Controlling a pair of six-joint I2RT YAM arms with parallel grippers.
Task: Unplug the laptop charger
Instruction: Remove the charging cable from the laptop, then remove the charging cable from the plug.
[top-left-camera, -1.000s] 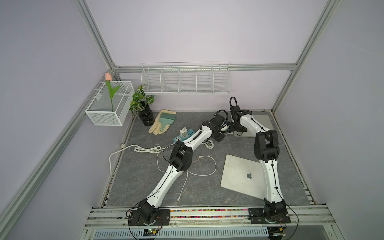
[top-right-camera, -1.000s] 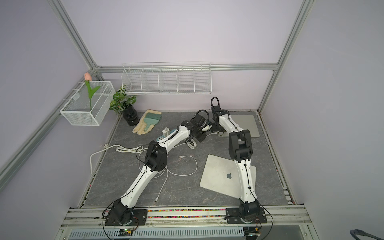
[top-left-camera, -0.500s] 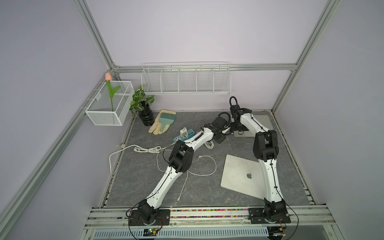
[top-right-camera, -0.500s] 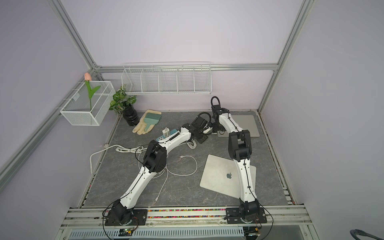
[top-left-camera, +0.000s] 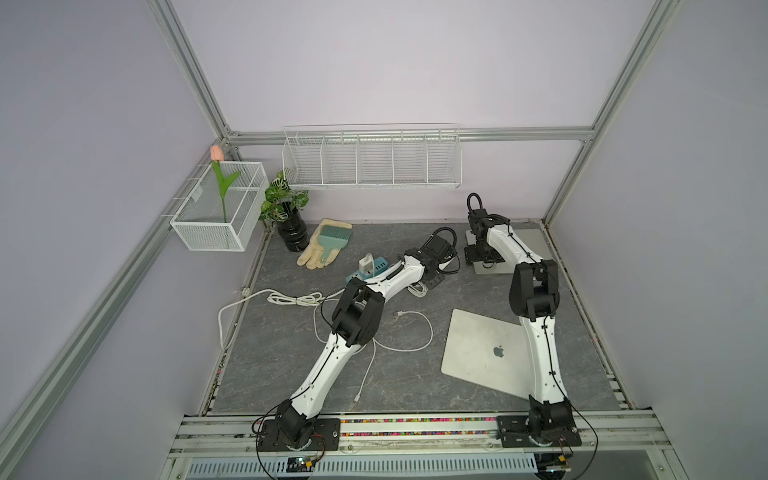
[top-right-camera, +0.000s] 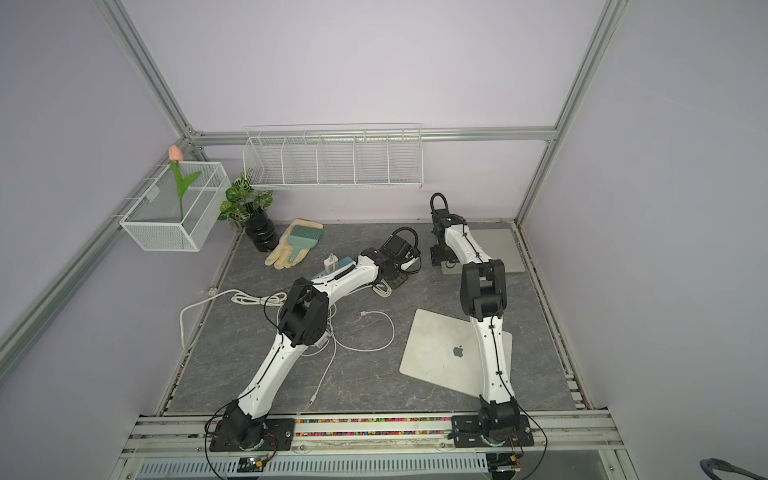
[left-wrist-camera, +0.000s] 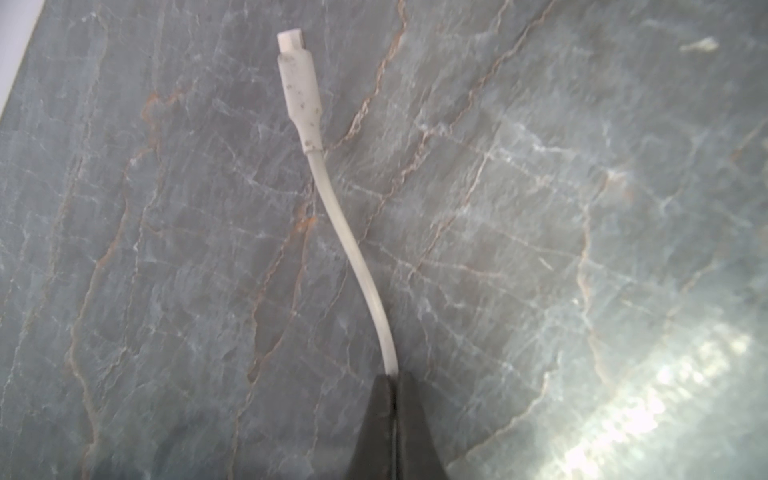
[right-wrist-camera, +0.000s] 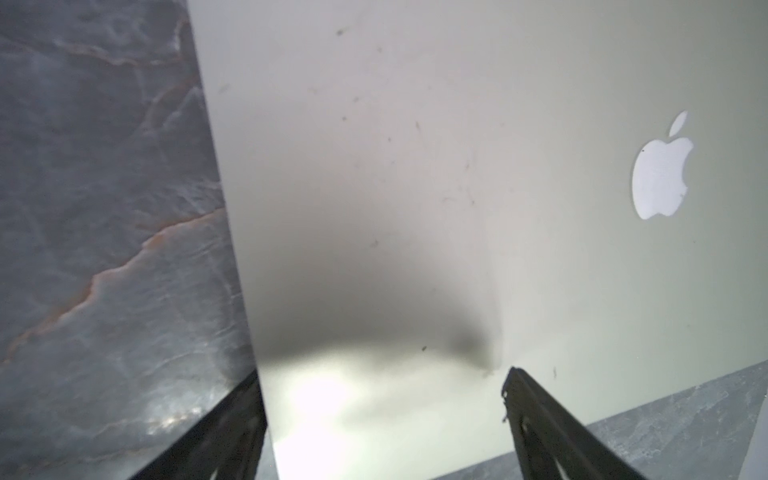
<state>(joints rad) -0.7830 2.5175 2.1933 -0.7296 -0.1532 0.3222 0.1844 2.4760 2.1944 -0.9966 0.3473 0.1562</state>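
The left gripper (left-wrist-camera: 394, 376) is clenched on the white charger cable (left-wrist-camera: 353, 257), its two dark fingers pressed together with the cord pinched at their tips. Ahead of the jaws the cable runs in a soft S over the grey marble table (left-wrist-camera: 561, 187); it ends in its connector (left-wrist-camera: 298, 83), which lies free on the stone.

The right gripper (right-wrist-camera: 380, 374) stands released, jaws spread wide over a closed silver laptop (right-wrist-camera: 436, 145); one finger sits at the lid's edge where it meets the marble; the other is over the lid itself, its tip meeting its own shadow; the apple logo (right-wrist-camera: 660, 178) lies ahead of the jaws, off to that second finger's side.

In both top views the white charger brick (top-left-camera: 365, 262) stands in a teal power strip (top-left-camera: 380, 265), behind the left jaws and beside that forearm; a second laptop (top-left-camera: 486, 353) lies well behind both jaws, toward the arm bases.
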